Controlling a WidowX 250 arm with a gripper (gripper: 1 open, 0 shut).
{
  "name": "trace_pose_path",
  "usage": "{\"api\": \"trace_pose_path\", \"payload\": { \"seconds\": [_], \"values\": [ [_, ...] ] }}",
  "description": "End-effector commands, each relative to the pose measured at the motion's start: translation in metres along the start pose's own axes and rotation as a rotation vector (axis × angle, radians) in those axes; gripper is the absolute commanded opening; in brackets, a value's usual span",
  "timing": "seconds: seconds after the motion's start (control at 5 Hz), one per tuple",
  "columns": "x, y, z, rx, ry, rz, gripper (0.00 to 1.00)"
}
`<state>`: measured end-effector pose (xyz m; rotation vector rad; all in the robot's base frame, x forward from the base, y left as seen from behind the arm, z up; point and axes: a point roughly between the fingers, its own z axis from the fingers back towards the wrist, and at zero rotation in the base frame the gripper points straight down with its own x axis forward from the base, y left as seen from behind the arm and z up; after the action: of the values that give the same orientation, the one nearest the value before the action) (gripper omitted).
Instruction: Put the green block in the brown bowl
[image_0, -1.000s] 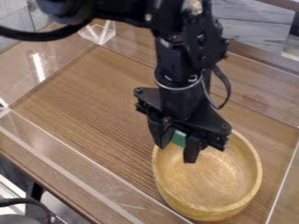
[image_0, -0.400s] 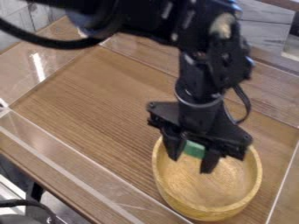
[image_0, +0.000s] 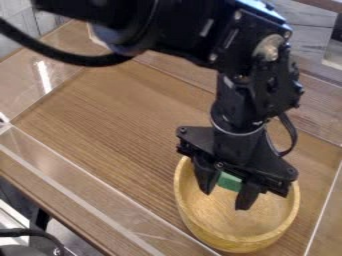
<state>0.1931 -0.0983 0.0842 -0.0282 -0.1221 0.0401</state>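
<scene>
The green block (image_0: 230, 182) is a small bright green bar pinched between the two black fingers of my gripper (image_0: 229, 187). The gripper hangs straight down over the brown bowl (image_0: 201, 224), a large round light-wood bowl at the near right of the table. The block sits just above the bowl's inside, roughly over its middle, and does not touch the bottom. The fingers hide most of the block, so only a small green patch shows. The black arm (image_0: 254, 90) rises up and to the left out of view.
The bowl stands on a wood-grain table top (image_0: 107, 120) ringed by low clear plastic walls (image_0: 54, 165). A clear plastic stand (image_0: 114, 38) stands at the back left. The table's near edge runs close below the bowl.
The gripper has carried the green block to the right and toward the camera, from the bowl's far left rim to over its middle. The jaws kept the same grip.
</scene>
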Motion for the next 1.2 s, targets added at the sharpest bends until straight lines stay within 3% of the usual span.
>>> {"api": "trace_pose_path", "payload": {
  "seconds": [0.0, 0.2, 0.6, 1.0],
  "values": [
    [0.004, -0.010, -0.002, -0.010, -0.008, 0.017, 0.00],
    [0.007, -0.017, -0.012, -0.014, -0.004, 0.041, 0.00],
    [0.012, -0.002, -0.021, -0.017, -0.003, 0.066, 0.00],
    [0.017, -0.011, -0.038, -0.015, 0.001, 0.089, 0.00]
  ]
}}
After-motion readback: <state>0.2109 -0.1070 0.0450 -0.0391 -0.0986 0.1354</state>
